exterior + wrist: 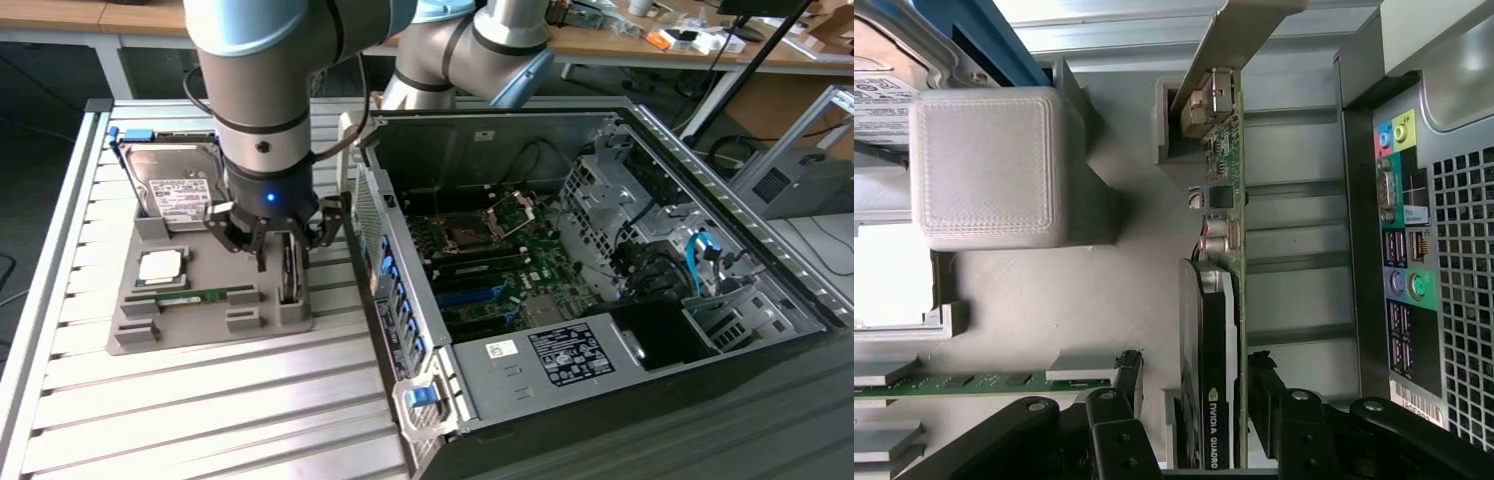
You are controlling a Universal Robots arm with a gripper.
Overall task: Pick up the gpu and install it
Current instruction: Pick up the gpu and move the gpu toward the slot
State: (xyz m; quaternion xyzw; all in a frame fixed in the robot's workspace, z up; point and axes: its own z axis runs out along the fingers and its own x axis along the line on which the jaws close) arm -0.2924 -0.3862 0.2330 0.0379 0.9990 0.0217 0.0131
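The gpu (288,272) stands on its long edge in a slot at the right side of the grey holder (200,330), beside the computer case. In the wrist view the gpu (1219,250) is a thin green board with a black cooler, and its silver bracket (1239,35) is at the far end. My gripper (284,255) hangs low over it, open. Its black fingers (1124,395) straddle the card, one on each side. A small gap shows on the cooler side. The other finger stands very close to the board. The gripper (1194,368) holds nothing.
The holder also carries a hard drive (174,185), a processor chip (163,265) and a memory stick (194,296). The open computer case (561,260) lies close on the exterior view's right, with its rear ports (1404,250) near the card. A slatted metal table (200,420) is underneath.
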